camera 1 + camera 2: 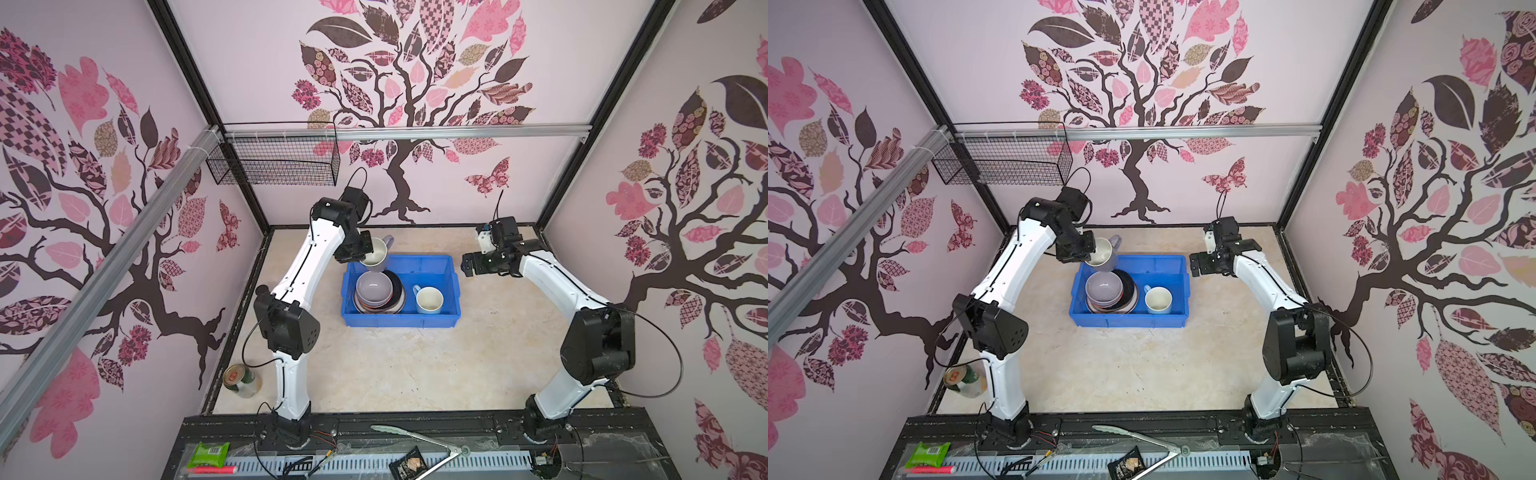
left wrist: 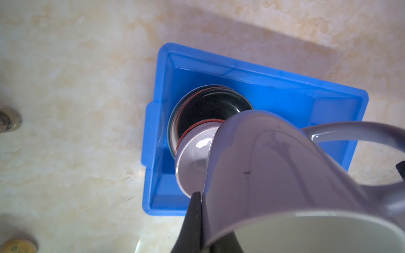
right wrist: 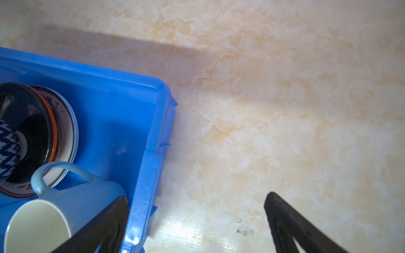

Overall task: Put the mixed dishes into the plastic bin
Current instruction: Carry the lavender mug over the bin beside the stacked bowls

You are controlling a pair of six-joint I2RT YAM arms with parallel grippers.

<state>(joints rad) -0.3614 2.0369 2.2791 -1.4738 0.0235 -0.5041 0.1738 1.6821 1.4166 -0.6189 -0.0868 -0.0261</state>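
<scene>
Cream marbled tabletop [image 1: 395, 374], pink tree-print walls [image 1: 478, 195], blk wire basket [image 1: 274, 166] at rear, L gripper [image 1: 366, 250] clamped on mug [image 1: 380, 257] rim over blue bin [image 1: 399, 321], R gripper [image 1: 467, 266] spread wide, empty.

We log the left gripper [image 1: 1090, 252] pinching a tilted mug [image 1: 1108, 254] over the blue bin [image 1: 1129, 322], which holds stacked plates [image 1: 1130, 297], a bowl [image 1: 1104, 287] atop them and a second mug [image 1: 1158, 300].
</scene>
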